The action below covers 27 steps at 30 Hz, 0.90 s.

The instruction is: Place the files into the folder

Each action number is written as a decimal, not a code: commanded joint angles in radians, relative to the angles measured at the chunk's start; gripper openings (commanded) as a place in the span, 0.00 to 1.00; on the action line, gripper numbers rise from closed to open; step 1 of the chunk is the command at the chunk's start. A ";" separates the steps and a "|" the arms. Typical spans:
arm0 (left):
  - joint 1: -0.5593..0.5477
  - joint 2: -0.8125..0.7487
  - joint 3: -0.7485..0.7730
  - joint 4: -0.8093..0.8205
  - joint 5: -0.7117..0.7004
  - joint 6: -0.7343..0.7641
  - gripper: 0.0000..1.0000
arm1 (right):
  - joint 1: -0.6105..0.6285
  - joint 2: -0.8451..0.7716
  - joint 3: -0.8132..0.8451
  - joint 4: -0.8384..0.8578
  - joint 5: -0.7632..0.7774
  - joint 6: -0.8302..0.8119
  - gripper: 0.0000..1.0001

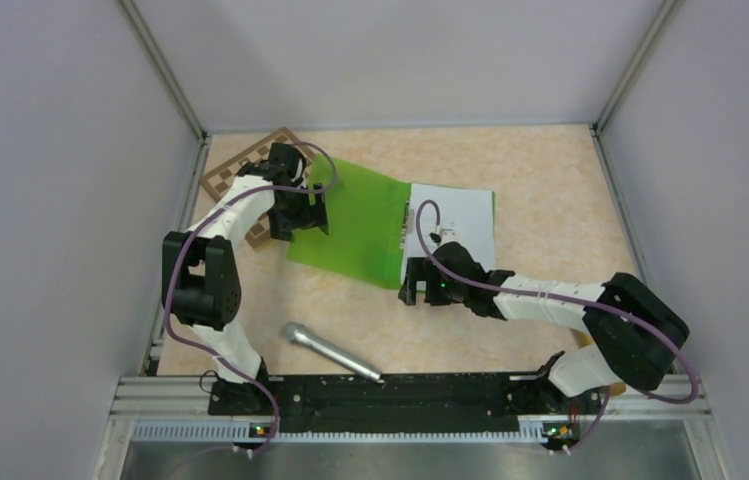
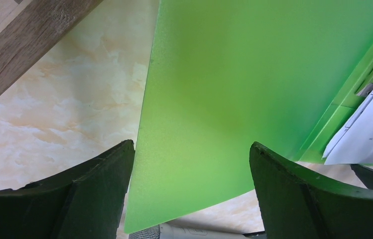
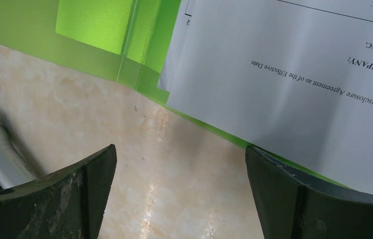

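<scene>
The marbled table bore the green folder, lying open towards the back. The files lay on its right half, print upward, beside the spine. A brown checkered board lay at far left and a silver microphone near the front. The left gripper was spread over the left cover. The right gripper, also spread, hung over the files' near corner.

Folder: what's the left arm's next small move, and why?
Probably shut the left gripper on the free cover of the folder, ready to fold it over. That cover sits between its open fingers, and the papers already lie on the other half.
</scene>
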 commanded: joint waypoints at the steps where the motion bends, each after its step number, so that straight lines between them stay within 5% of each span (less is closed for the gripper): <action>1: -0.003 -0.018 0.006 0.021 -0.011 0.008 0.90 | 0.008 0.036 0.050 -0.023 0.032 -0.027 0.99; 10: -0.003 -0.011 0.012 0.020 -0.003 0.009 0.90 | 0.010 -0.047 0.092 -0.112 -0.044 -0.060 0.99; 14: -0.003 -0.007 0.019 0.022 0.000 0.006 0.90 | 0.003 -0.164 0.121 -0.233 0.126 -0.140 0.99; 22: -0.003 0.000 0.016 0.023 0.007 0.005 0.90 | -0.426 -0.233 0.086 -0.270 0.071 -0.183 0.99; 27: -0.003 0.004 0.020 0.023 0.017 0.003 0.89 | -0.538 -0.143 0.073 -0.259 -0.005 -0.181 0.99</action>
